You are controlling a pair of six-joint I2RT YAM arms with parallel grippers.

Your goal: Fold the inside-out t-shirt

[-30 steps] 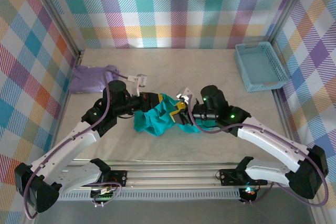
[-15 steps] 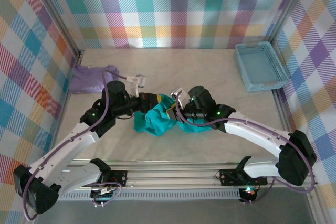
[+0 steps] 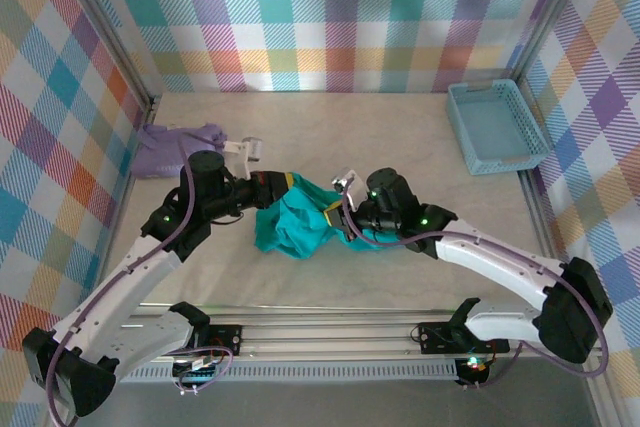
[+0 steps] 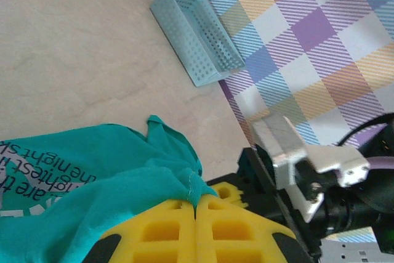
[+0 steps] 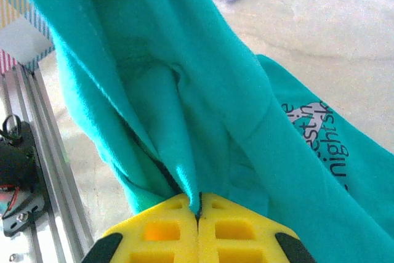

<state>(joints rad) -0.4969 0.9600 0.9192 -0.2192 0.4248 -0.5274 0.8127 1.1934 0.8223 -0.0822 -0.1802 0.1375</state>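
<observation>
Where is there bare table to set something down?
Bare table runs along the far wall, between the lavender garment and the blue basket, and in front between the teal t-shirt and the metal rail. The middle is crowded: left gripper and right gripper both pinch it.

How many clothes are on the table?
2. A teal t-shirt is bunched in the middle, and a purple garment sits at the far left edge. Another could hide underneath.
</observation>
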